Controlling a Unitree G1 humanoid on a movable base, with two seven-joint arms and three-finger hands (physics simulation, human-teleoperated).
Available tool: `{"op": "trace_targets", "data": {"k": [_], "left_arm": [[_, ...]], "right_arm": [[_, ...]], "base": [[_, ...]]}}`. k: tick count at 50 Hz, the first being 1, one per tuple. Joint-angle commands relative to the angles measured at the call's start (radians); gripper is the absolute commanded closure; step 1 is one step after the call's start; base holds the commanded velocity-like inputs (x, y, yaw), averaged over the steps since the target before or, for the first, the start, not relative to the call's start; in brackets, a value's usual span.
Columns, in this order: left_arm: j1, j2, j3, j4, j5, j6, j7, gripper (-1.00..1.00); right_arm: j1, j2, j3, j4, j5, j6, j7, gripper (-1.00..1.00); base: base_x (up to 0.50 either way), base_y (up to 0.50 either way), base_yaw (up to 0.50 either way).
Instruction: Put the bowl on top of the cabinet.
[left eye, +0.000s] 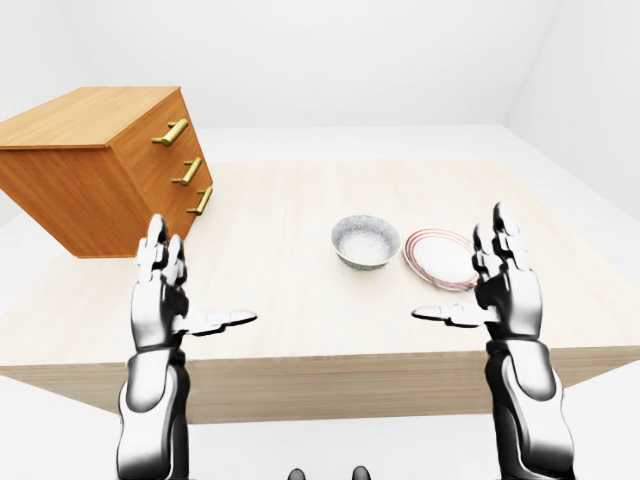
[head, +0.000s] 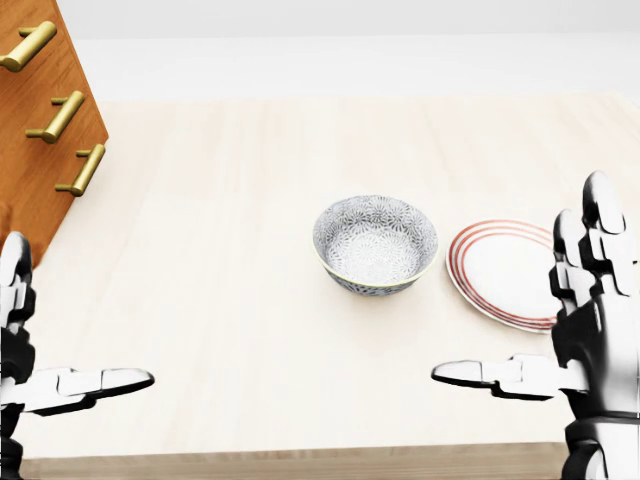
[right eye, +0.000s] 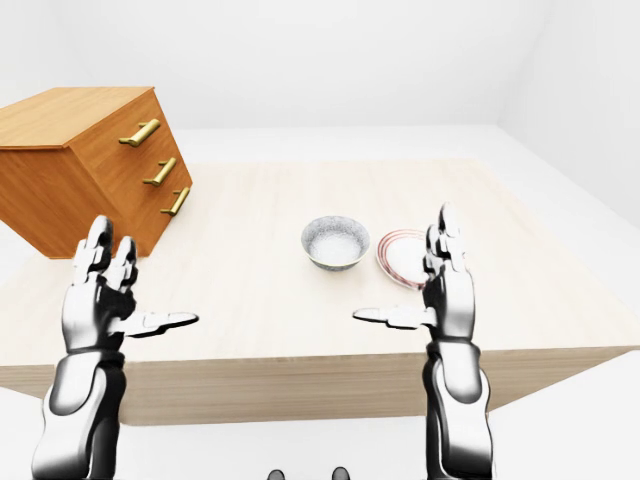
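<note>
A grey patterned bowl (head: 376, 243) stands upright on the pale wooden table (head: 230, 230), near the middle of the head view. The wooden cabinet (left eye: 95, 165) with three brass handles stands at the table's left; its flat top (left eye: 85, 113) shows in the left-eye view. My left hand (head: 40, 350) is open at the bottom left, thumb pointing right. Open too is my right hand (head: 545, 320) at the bottom right, its fingers in front of the plate's edge. Both hands are apart from the bowl and hold nothing.
A white plate (head: 505, 268) with red rings lies just right of the bowl. The table's near edge (left eye: 320, 370) runs below my hands. White walls and floor surround the table.
</note>
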Motion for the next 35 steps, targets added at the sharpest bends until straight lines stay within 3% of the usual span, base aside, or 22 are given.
{"op": "trace_targets", "data": {"k": [1, 3, 5, 7, 8, 10, 12, 17, 25, 35], "left_arm": [[-0.001, 0.053, 0.405, -0.486, -0.213, 0.0, -0.005, -1.0], [0.021, 0.049, 0.459, -0.519, -0.181, 0.0, 0.031, -1.0], [0.025, 0.034, 0.505, -0.562, -0.251, 0.0, 0.041, -1.0], [0.015, 0.055, 0.55, -0.604, -0.298, 0.0, 0.053, -1.0], [0.015, 0.059, 0.552, -0.605, -0.305, 0.0, 0.058, -1.0], [0.009, 0.072, 0.598, -0.613, -0.359, 0.0, 0.074, -1.0], [0.003, 0.084, 0.625, -0.612, -0.398, 0.0, 0.097, -1.0], [0.015, 0.095, 0.617, -0.609, -0.425, 0.0, 0.122, -1.0], [0.023, 0.091, 0.6, -0.602, -0.433, 0.0, 0.153, -1.0], [0.03, 0.094, 0.607, -0.6, -0.45, 0.0, 0.162, -1.0]], "right_arm": [[0.007, -0.048, -0.317, -0.581, 0.097, 0.0, 0.081, -1.0], [-0.011, -0.128, -0.477, -0.635, 0.255, 0.0, 0.047, -1.0], [0.029, -0.229, -0.575, -0.639, 0.429, 0.0, -0.043, -1.0], [0.122, -0.371, -0.762, -0.64, 0.71, 0.0, -0.17, -1.0], [0.153, -0.401, -0.767, -0.64, 0.753, 0.0, -0.21, -1.0], [0.21, -0.465, -0.895, -0.64, 0.914, 0.0, -0.265, -1.0], [0.21, -0.467, -0.925, -0.64, 0.935, 0.0, -0.269, -1.0], [0.188, -0.432, -0.854, -0.64, 0.852, 0.0, -0.242, -1.0], [0.194, -0.433, -0.843, -0.64, 0.86, 0.0, -0.246, -1.0], [0.205, -0.419, -0.832, -0.64, 0.846, 0.0, -0.23, -1.0]], "base": [[0.0, 0.0, 0.0], [0.0, 0.0, 0.0], [0.0, 0.0, 0.0], [0.0, 0.0, 0.0], [0.0, 0.0, 0.0], [0.0, 0.0, 0.0], [0.0, 0.0, 0.0], [0.0, 0.0, 0.0], [0.02, 0.0, 0.0], [0.48, 0.0, 0.0]]}}
